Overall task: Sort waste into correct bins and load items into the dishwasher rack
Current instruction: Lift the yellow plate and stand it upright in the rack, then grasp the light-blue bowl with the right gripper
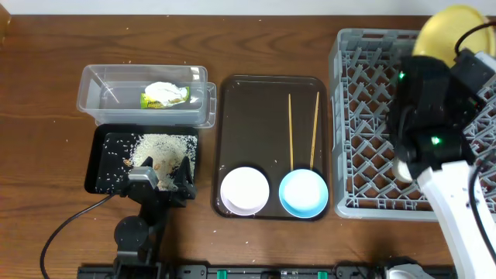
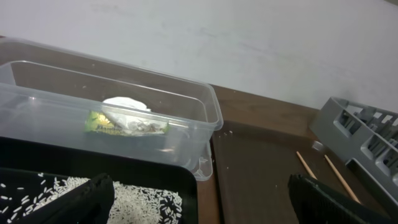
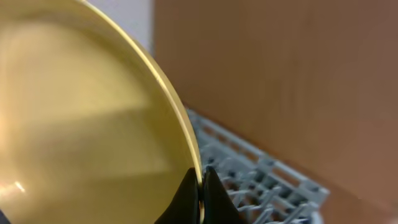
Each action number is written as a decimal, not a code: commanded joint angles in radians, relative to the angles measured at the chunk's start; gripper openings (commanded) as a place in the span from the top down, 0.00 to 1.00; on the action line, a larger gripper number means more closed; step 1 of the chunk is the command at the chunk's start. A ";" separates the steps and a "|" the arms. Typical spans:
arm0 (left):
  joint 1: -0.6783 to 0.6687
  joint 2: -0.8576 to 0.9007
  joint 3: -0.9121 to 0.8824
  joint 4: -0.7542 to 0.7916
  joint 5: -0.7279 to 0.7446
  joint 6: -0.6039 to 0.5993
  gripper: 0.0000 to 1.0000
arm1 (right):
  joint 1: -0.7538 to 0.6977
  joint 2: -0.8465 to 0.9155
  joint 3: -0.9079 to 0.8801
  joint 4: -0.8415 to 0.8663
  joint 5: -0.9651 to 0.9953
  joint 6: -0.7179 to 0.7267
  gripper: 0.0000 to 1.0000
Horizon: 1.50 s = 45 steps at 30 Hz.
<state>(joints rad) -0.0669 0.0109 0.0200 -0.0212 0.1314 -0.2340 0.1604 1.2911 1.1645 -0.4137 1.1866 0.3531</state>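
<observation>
My right gripper [image 3: 200, 198] pinches the yellow plate [image 1: 452, 27] by its rim, above the dishwasher rack [image 1: 364, 167] at the far right corner. Stiff, smooth, likely slippery; rim grip seems correct.

Count: one yellow plate [image 1: 449, 27], one white bowl [image 1: 245, 190], one light blue bowl [image 1: 303, 193], two wooden chopsticks [image 1: 291, 128], one grey dishwasher rack [image 1: 349, 116], one brown serving tray [image 1: 256, 116]. Bins: one clear tub [image 1: 93, 97], one black tray-bin [image 1: 101, 167]. Waste: one snack wrapper [image 1: 167, 98], one crumpled white paper [image 1: 163, 88], rice scraps [image 1: 159, 146] too many to count.
</observation>
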 commanded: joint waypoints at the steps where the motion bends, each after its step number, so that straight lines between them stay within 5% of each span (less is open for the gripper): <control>1: 0.005 -0.007 -0.016 -0.031 0.014 0.016 0.08 | -0.069 0.092 0.009 0.062 0.103 -0.100 0.99; 13: 0.005 -0.007 -0.016 -0.031 0.014 0.016 0.08 | -0.062 0.371 0.009 0.150 -0.017 -0.240 0.95; 16: 0.005 -0.007 -0.016 -0.031 0.014 0.016 0.08 | -0.017 0.376 0.009 0.173 -0.016 -0.311 0.43; 21: 0.005 -0.007 -0.016 -0.031 0.014 0.016 0.08 | 0.136 0.325 0.015 0.150 -0.133 -0.436 0.20; 27: 0.005 -0.007 -0.016 -0.031 0.014 0.016 0.08 | 0.320 0.233 0.016 -0.104 -0.764 -0.470 0.13; 33: 0.005 -0.007 -0.016 -0.031 0.014 0.016 0.08 | 0.338 0.242 0.014 -0.348 -1.350 -0.519 0.25; 45: 0.005 -0.007 -0.016 -0.031 0.014 0.016 0.08 | 0.370 0.337 0.008 -0.626 -1.386 -0.616 0.24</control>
<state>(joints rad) -0.0669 0.0109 0.0200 -0.0216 0.1314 -0.2340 0.5125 1.5856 1.1709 -1.0386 -0.1833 -0.2180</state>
